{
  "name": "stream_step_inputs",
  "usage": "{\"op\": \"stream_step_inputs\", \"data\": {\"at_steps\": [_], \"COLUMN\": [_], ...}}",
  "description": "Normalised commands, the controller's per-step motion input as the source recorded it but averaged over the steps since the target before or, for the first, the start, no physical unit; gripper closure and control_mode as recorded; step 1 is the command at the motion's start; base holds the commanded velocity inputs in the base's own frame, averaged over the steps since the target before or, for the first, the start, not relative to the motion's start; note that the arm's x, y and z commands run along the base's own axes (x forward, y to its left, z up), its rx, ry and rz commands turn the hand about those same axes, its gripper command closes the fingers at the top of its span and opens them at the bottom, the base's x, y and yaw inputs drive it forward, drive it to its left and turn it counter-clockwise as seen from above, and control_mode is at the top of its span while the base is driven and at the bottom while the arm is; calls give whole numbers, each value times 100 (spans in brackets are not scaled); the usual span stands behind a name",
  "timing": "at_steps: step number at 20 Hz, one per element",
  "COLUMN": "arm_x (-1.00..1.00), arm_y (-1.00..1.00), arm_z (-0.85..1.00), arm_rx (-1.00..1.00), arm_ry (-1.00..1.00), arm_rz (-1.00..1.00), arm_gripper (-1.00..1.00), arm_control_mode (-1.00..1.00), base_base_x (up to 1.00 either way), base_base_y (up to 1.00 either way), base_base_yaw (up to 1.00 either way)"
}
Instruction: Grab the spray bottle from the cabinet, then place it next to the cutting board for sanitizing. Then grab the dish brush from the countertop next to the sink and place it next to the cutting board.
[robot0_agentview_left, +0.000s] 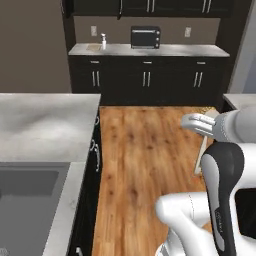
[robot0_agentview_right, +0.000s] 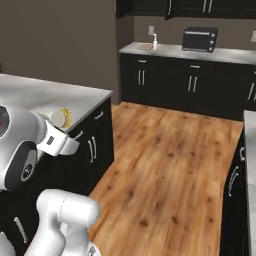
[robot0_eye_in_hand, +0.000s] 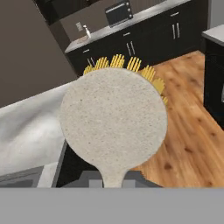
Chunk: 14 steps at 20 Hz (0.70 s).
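Gripping the dish brush (robot0_eye_in_hand: 113, 124) by its narrow neck, the gripper (robot0_eye_in_hand: 113, 178) has its two dark fingertips pinched together on the handle right at the bottom of the hand view, and the round pale speckled back of the brush head rises straight up from them, with a fan of yellow bristles peeking out along its top rim. From the right base view, the gripper (robot0_agentview_right: 64, 131) hangs just off the front edge of the near countertop (robot0_agentview_right: 50, 97), with the brush's cream disc and yellow bristles (robot0_agentview_right: 62, 118) showing at its tip, up in the air and not resting on the stone. Over in the left base view the white hand (robot0_agentview_left: 201, 125) reaches leftward above the wooden floor (robot0_agentview_left: 145, 165), and a thin pale stick slants down below it near the arm, but whether that is the handle is hard to say. The dark sink (robot0_agentview_left: 25, 200) sits recessed in the near-left corner of that countertop, well apart from the gripper. Across the room a long back counter (robot0_agentview_left: 150, 50) carries a black toaster oven (robot0_agentview_left: 145, 37) near its middle and a small white dispenser (robot0_agentview_left: 103, 41) toward its left end, with dark cabinets (robot0_agentview_left: 145, 77) and silver handles beneath.
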Motion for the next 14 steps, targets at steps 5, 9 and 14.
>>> {"op": "stream_step_inputs", "data": {"at_steps": [5, 9, 14], "arm_x": [0, 0, 0], "arm_y": [0, 0, 0], "arm_z": [0, 0, 0], "arm_rx": [0, 0, 0], "arm_ry": [0, 0, 0], "arm_rz": [0, 0, 0], "arm_gripper": [100, 100, 100], "arm_control_mode": [100, 100, 100], "base_base_x": [100, 100, 100], "base_base_y": [0, 7, 0], "base_base_yaw": [-21, -15, -1]}}
